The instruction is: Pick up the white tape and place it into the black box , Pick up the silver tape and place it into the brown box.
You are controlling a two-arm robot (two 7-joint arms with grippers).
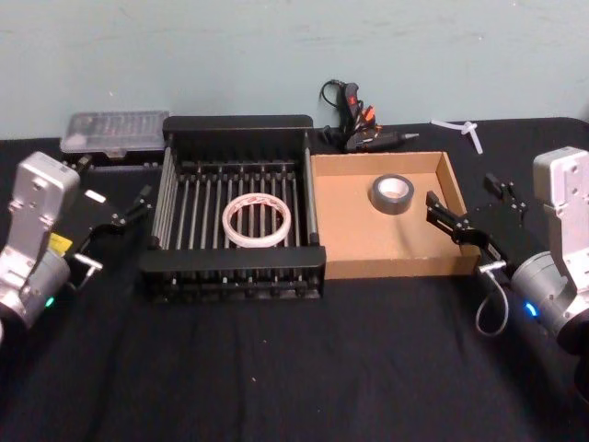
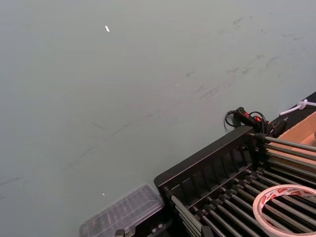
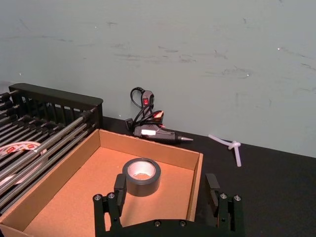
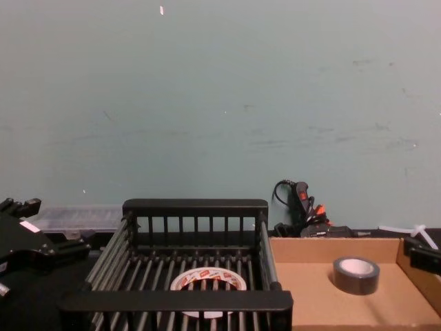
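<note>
right gripper [image 3: 168,195]: open, empty, at right wall of brown box [image 1: 368,261] | left gripper [image 1: 129,210]: open, empty, left of black box [image 1: 235,263] | silver tape [image 1: 393,194]: flat in brown box | white tape [image 1: 259,219]: flat on black box slats

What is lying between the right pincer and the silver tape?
In the head view, only the brown box's right wall and bare cardboard floor separate the right pincer from the silver tape. The right wrist view agrees.
</note>
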